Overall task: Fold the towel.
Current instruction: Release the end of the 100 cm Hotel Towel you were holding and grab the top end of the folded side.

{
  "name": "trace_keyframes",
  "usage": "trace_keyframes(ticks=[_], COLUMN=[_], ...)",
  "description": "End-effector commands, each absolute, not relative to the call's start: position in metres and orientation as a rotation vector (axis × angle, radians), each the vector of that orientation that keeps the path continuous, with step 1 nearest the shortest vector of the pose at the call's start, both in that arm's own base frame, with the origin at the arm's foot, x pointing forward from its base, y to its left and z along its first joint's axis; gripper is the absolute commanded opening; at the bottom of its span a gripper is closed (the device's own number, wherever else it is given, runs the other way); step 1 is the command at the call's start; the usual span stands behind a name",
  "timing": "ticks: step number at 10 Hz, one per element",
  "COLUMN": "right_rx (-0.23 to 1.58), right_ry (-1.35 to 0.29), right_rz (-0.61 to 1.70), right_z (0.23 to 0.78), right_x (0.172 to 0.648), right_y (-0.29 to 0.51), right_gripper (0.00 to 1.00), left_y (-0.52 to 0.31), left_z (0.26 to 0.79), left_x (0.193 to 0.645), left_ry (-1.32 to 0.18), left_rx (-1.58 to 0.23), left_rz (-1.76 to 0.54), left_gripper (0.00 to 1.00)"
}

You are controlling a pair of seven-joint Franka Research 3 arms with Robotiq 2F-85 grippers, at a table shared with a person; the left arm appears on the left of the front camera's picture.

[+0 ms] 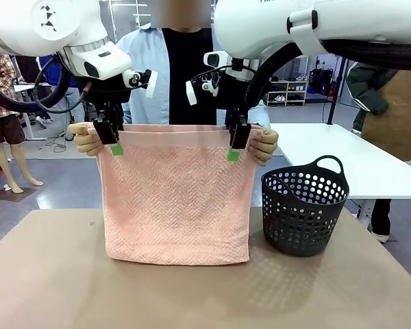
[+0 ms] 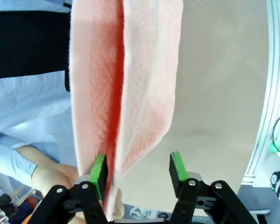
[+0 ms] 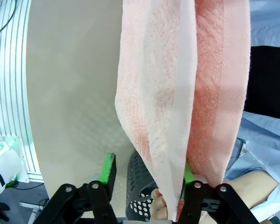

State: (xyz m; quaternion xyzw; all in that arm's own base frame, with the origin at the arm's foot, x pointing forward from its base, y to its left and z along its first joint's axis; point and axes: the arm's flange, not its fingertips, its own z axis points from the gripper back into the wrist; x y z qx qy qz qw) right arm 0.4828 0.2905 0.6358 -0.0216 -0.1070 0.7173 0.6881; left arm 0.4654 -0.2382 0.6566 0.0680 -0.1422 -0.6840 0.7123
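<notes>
- No legible word, number or brand name anywhere.
- Well above the left tool, on the round white arm joint: a small black dotted emblem, with no letters to make out.
- Well above the right tool, on the white arm housing: a strip of dark lettering, cut off by the top edge of the front view and unreadable.
</notes>
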Motion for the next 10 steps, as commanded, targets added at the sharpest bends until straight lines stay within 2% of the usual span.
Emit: trace_keyframes(ticks=[1,5,10], right_rx=[-0.044,-0.089,-0.093], right_ry=[-0.268,-0.341,-0.339], right_rz=[1.577,1.592,1.606], right_z=[0.651,0.690,0.692], right_x=[0.470,0.462,0.493], right_y=[0.281,0.272,0.282], right_gripper=[1.00,1.00,1.00], left_y=[-0.235,-0.241,-0.256], left_z=[0.674,0.709,0.704], left_x=[0.455,0.455,0.484], left_ry=[-0.343,-0.475,-0.428], left_rx=[0.146,0.199,0.219], left_rz=[-1.508,-1.539,-1.574], left_gripper=[1.00,1.00,1.00])
